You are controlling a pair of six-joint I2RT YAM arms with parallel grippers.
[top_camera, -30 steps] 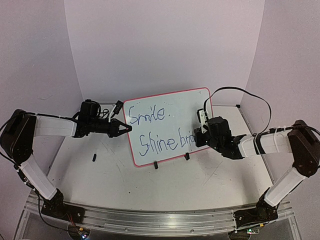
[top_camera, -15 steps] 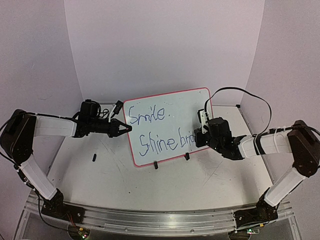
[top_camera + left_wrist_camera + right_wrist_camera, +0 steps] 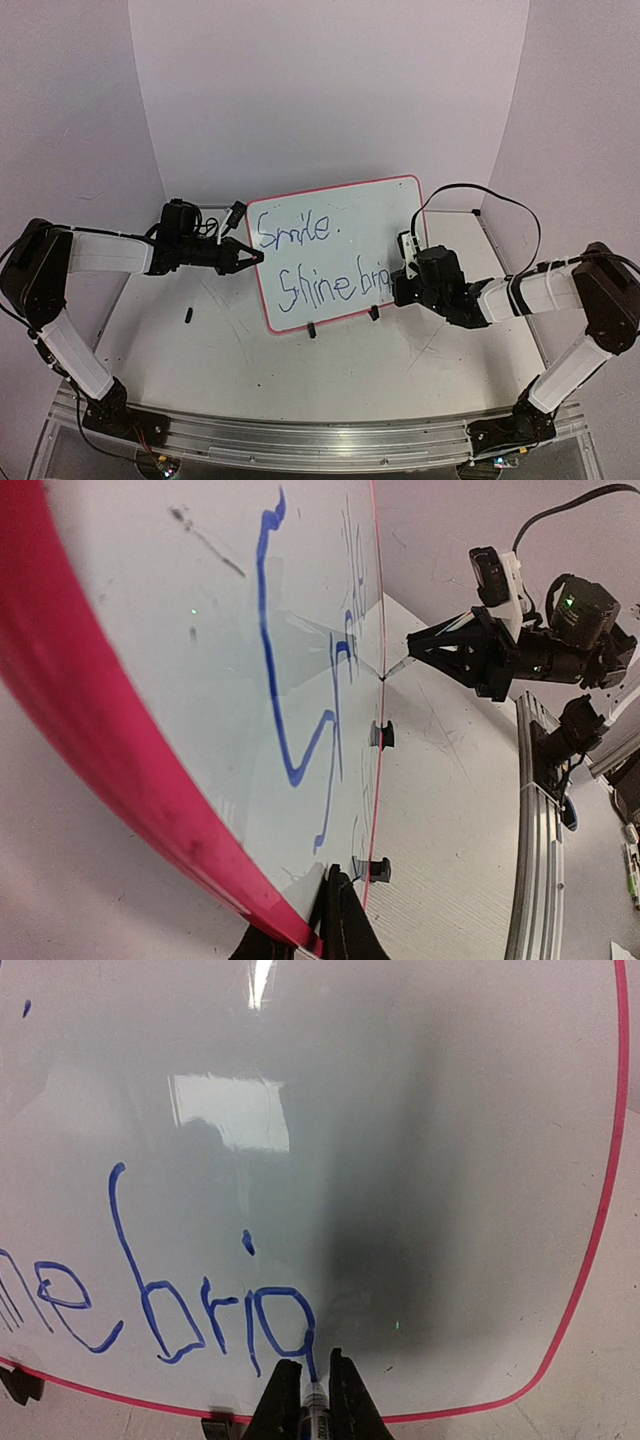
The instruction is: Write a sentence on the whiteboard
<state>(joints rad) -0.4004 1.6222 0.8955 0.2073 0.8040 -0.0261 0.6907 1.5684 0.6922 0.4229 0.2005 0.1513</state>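
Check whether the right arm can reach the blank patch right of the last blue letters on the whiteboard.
Probably yes. The right claw holds the blue-ink marker with its tip on the glossy white red-framed whiteboard beside that patch, and nothing stands between.

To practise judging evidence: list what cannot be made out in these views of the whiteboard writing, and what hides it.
Top external: the second line's end on the whiteboard, hidden behind the right gripper.
Right wrist: most of the marker, hidden between the fingers; the line's start, cut off by the left edge.
Left wrist: the writing, too steeply angled to read.
Top external: a small black object, too small to identify.
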